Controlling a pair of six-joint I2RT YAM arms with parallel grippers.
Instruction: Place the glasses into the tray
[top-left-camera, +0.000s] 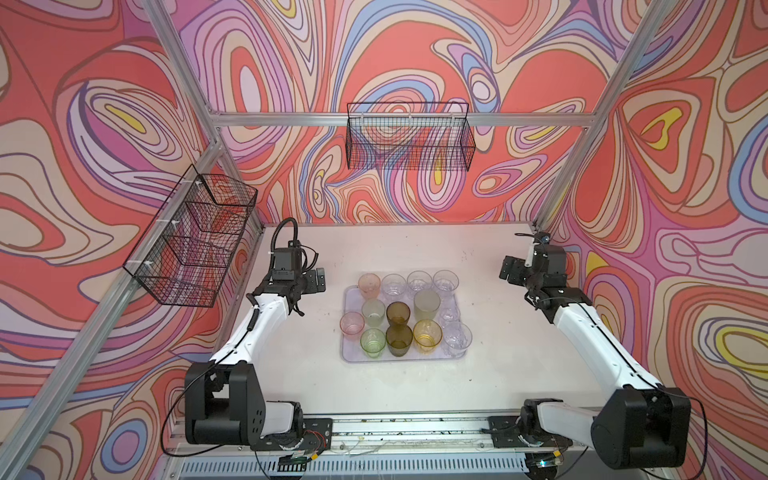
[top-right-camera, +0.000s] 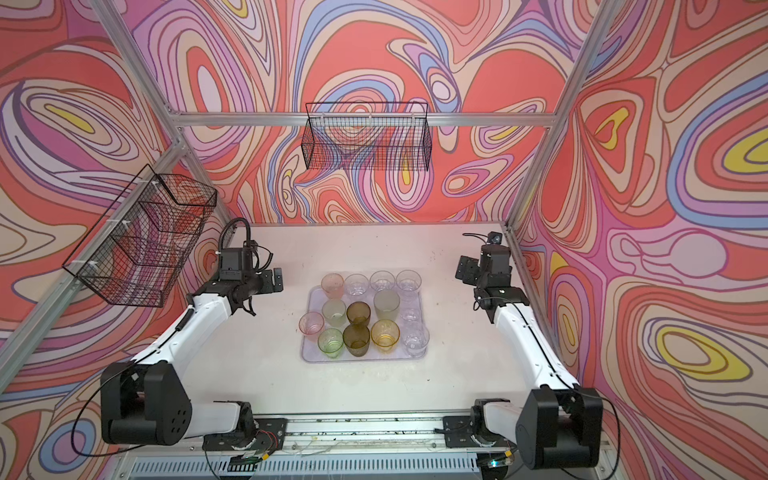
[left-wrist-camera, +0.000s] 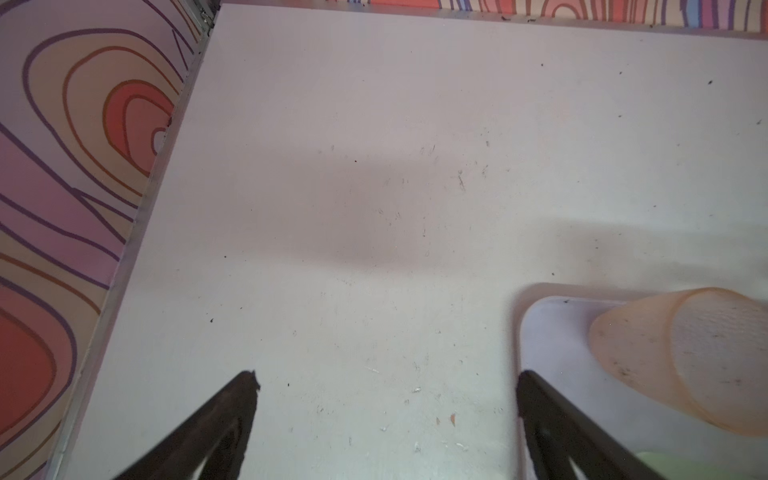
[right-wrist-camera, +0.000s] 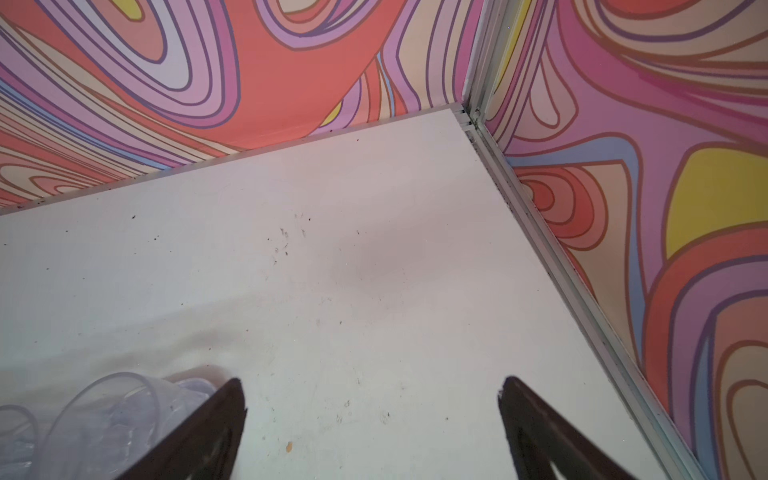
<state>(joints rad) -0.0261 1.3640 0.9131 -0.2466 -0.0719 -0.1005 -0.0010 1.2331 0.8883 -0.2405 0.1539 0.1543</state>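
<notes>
The pale lilac tray (top-left-camera: 404, 358) (top-right-camera: 362, 358) lies mid-table in both top views. Several glasses stand on it in rows: a pink one (top-left-camera: 369, 285), clear ones (top-left-camera: 419, 281), olive-brown (top-left-camera: 397, 312), green (top-left-camera: 372, 342) and amber (top-left-camera: 427, 334). Another pink glass (top-left-camera: 352, 323) stands at the tray's left rim. My left gripper (top-left-camera: 318, 279) (left-wrist-camera: 386, 376) hovers open and empty left of the tray's far corner (left-wrist-camera: 540, 316), beside the pink glass (left-wrist-camera: 685, 353). My right gripper (top-left-camera: 509, 268) (right-wrist-camera: 372, 380) hovers open and empty to the tray's right, near a clear glass (right-wrist-camera: 116, 407).
A black wire basket (top-left-camera: 409, 137) hangs on the back wall and another (top-left-camera: 191, 241) on the left wall above the left arm. Patterned walls and aluminium rails close the white table (top-left-camera: 374, 249) at back and sides. Both arm bases sit on the front rail.
</notes>
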